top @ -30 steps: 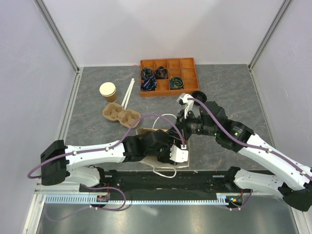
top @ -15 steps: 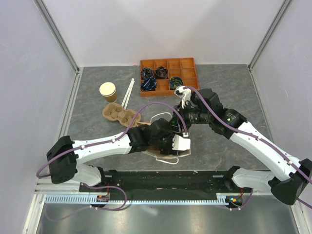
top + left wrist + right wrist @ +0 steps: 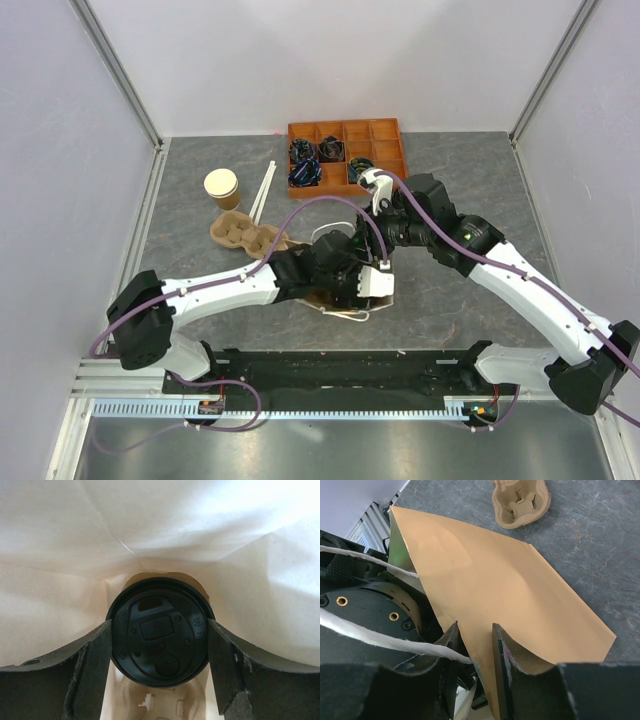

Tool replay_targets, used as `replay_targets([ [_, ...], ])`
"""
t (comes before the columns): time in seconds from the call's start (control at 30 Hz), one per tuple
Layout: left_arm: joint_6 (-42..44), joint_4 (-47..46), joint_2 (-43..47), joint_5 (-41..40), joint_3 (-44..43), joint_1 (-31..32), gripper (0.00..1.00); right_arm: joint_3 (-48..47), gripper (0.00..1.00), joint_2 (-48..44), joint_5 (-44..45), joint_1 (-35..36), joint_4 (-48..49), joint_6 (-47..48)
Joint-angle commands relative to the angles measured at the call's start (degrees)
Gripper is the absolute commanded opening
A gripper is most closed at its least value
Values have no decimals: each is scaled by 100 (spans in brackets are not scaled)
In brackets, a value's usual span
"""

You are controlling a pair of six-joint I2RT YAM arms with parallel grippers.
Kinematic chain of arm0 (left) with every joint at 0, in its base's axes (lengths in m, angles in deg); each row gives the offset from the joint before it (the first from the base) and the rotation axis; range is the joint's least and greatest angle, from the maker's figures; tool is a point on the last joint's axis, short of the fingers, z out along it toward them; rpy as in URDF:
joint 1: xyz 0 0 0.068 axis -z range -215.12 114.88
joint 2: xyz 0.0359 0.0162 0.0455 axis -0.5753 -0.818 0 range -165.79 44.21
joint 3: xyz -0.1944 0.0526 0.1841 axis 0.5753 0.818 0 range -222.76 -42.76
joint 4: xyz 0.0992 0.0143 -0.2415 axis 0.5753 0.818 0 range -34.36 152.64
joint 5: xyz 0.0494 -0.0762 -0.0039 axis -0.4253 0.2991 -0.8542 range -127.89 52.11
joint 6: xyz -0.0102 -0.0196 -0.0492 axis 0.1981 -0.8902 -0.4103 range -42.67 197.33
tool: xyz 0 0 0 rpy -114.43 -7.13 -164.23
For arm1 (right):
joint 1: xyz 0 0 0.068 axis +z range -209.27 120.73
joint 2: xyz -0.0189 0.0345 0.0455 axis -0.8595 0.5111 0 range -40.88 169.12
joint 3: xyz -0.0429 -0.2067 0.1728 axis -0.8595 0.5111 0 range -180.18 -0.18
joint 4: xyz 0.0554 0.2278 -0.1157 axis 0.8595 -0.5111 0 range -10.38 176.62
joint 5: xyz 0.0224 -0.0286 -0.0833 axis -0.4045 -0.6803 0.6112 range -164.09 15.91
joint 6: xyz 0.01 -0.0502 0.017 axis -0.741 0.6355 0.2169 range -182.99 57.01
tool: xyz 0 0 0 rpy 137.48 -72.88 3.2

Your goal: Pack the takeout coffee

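Kraft bag (image 3: 510, 590) surrounds the coffee (image 3: 160, 645). Your left jaws pinch it, its axis pointing away from the wrist camera, deeper in. Right jaws straddle the bag's rim; you cannot tell if they grip.

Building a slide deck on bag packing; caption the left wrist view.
Left gripper clasps the black-lidded brown kraft-paper takeout coffee cup inside the pale-walled paper bag.
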Motion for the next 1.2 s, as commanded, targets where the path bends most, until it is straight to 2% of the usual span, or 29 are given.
replay_targets([
  [0.0, 170, 732, -584, -164, 306, -173, 7, -245, 38, 136, 208, -90, -335, 227],
  [0.13, 231, 731, -690, -129, 350, -288, 8, -245, 41, 154, 296, -142, -467, 350],
  [0.33, 293, 723, -716, 12, 412, -384, 8, -368, 54, 110, -10, -213, -528, 570],
  [0.47, 319, 775, -725, 126, 377, -437, 8, -447, 58, 66, -73, -221, -598, 895],
  [1.17, 478, 819, -839, 285, 359, -560, 9, -763, 57, 136, -3, -582, -1293, 1862],
])
